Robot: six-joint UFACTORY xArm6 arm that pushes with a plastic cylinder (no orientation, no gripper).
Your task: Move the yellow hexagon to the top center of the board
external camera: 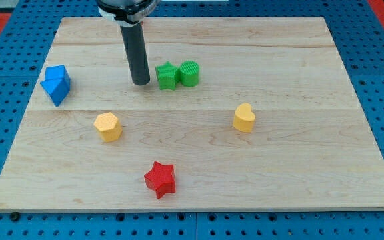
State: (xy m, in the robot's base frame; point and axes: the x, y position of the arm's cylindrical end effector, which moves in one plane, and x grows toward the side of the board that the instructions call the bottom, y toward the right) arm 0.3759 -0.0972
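My tip [141,83] sat on the wooden board [299,167] in its upper middle, just to the view's left of the green star [167,75], close beside it though I could not tell whether they touched. It was a bare rod, with nothing to open or close and nothing held. The yellow hexagon [107,127] lay at about seven o'clock from my tip, down and toward the view's left, apart from it. That was the relation that mattered: the goal at the top centre lay at roughly one o'clock from the hexagon, and my tip stood on that same side. I judged I would have to bring the tip round to the hexagon's seven o'clock side before pushing. The green star and the green cylinder [189,73] touching it stood near that route.
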